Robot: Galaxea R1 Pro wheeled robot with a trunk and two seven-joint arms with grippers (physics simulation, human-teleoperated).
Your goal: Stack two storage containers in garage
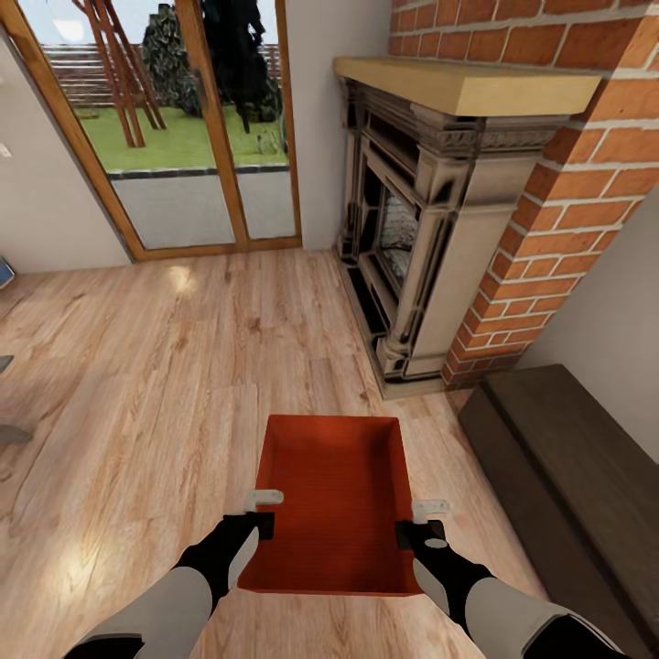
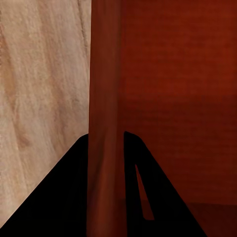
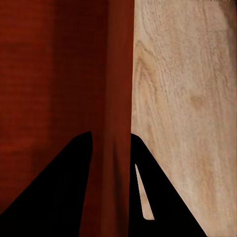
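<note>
Storage container (image 1: 334, 499), an orange-red open-topped bin, sits at twelve o'clock from the robot, low in the head view between both arms, over the light wood plank floor (image 1: 156, 384) of the living room. Its long axis runs from six toward twelve o'clock, straight away from the robot, so each long side wall meets one arm. The left gripper (image 1: 260, 513) is at nine o'clock of the bin, the right gripper (image 1: 424, 520) at three o'clock, equally near. In each wrist view a thin wall (image 2: 104, 123) passes between the dark fingers (image 3: 64, 182), one inside the bin and one outside, so both sets of jaws look clamped on the walls. The brick fireplace (image 1: 430, 229) stands at one o'clock, the glass door (image 1: 183, 119) at eleven, a dark low cabinet (image 1: 577, 476) at three. I judge the carry depends on both arms moving together, keeping the bin level.
</note>
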